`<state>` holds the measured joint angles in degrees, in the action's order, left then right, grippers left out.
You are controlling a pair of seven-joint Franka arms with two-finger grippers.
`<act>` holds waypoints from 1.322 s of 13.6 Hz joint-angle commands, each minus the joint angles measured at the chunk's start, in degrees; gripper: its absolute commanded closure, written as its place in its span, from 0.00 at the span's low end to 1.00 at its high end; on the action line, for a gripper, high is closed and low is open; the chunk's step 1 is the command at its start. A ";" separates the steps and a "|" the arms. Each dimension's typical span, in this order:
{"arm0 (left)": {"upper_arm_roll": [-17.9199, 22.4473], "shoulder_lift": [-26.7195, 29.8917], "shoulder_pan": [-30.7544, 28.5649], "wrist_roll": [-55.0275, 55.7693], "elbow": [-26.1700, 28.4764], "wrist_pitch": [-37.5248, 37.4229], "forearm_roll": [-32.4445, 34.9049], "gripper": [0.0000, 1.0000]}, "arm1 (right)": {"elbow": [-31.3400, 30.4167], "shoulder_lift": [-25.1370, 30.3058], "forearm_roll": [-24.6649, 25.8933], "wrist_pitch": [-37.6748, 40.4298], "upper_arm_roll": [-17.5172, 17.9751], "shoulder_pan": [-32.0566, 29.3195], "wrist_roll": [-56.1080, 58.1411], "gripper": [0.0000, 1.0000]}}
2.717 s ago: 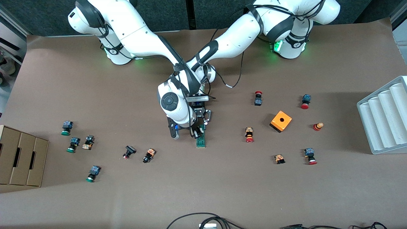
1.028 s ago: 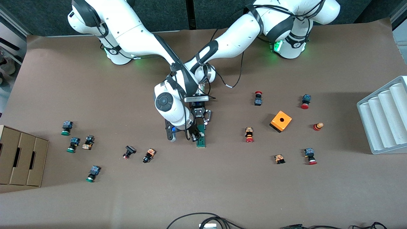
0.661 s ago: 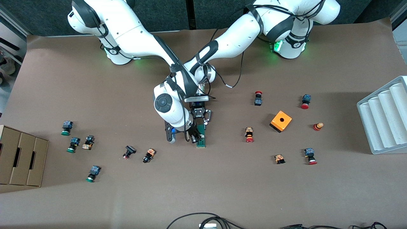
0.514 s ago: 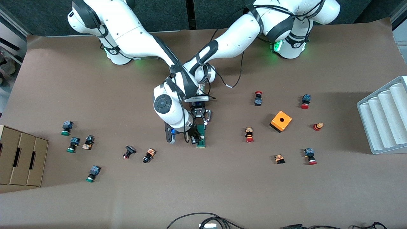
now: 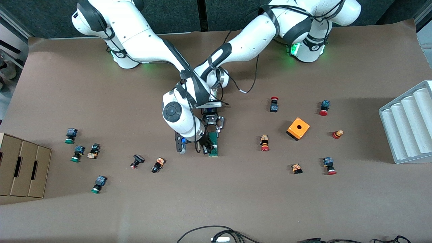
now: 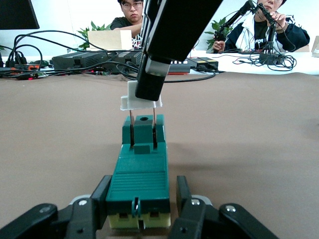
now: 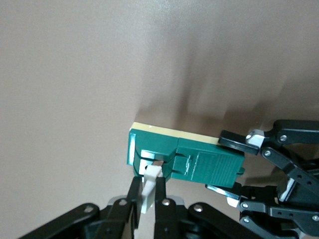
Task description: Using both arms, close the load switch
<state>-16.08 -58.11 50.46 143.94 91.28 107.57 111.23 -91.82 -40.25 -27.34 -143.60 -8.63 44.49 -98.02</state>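
In the front view we count one load switch lying mid-table, one orange cube toward the left arm's end, one grey ridged tray and one cardboard box at the table's two ends, and twelve small push buttons scattered around. We see two arms meeting over the switch: the left gripper clamps its end farther from the camera, the right gripper is at its nearer end. In the left wrist view two fingers squeeze the green body, and one white slider stands raised on two thin pins. In the right wrist view two fingers pinch that white piece.
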 commanded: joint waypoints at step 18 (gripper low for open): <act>-0.18 -1.04 0.25 -0.15 -0.75 -0.87 0.75 0.42 | 7.89 -7.03 -2.27 -1.68 -1.48 -0.54 0.29 0.77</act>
<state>-16.09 -58.46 50.47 143.91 91.28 107.57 111.27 -86.30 -44.95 -27.43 -144.46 -9.73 43.96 -98.11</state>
